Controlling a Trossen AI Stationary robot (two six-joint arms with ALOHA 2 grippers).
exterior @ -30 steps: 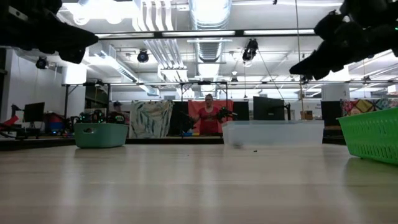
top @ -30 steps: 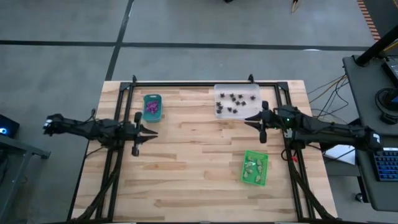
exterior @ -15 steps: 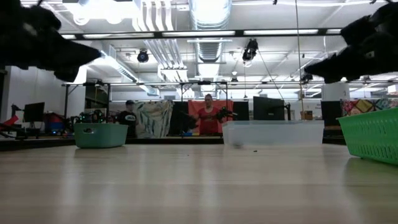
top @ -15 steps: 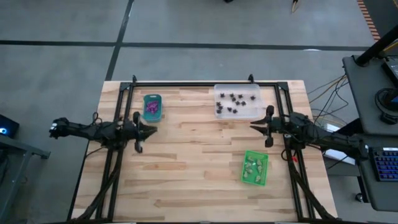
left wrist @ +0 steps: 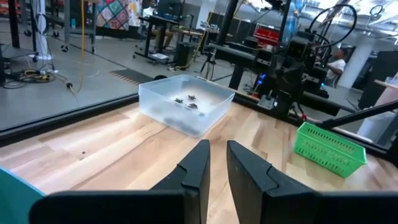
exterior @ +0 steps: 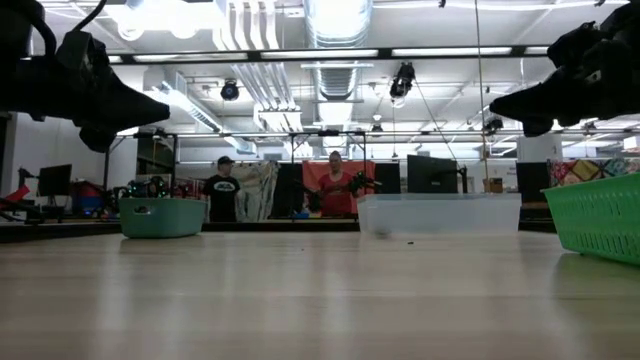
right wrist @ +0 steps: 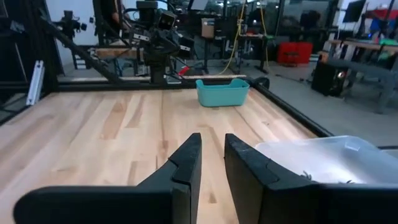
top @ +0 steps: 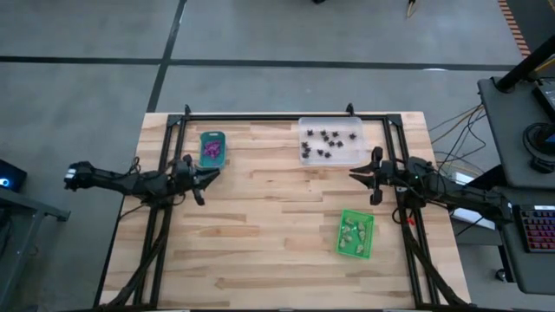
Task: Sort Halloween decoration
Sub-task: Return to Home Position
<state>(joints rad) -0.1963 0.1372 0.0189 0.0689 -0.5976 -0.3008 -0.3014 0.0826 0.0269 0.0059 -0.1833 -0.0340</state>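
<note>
trinkets sorted by colour into three trays, both claws empty above the wood

the purple trinkets (top: 212, 151) lie bunched in a small teal tray (top: 202, 137), smooth, opaque and round-cornered, at the table's far left. the black trinkets (top: 327, 142), spiky little shapes, are scattered across the floor of a wider clear tray (top: 304, 126) with cloudy, see-through walls, at the far right. the pale cream-green trinkets (top: 353, 231) sit in a bright green tray (top: 343, 248) whose sides are an open plastic lattice, near the right edge and closer to the front.

all three trays stand well apart on a table (top: 269, 251) of pale wooden strips glued side by side, ringed by a black metal frame (top: 260, 117).

the left gripper (top: 213, 174) hangs above the boards just in front of the teal tray, and the right gripper (top: 354, 176) just in front of the clear tray's right end. each points toward the table's middle. in the wrist views each pair of dark, angular fingers is drawn together with only a thin slit between, grasping nothing.
</note>
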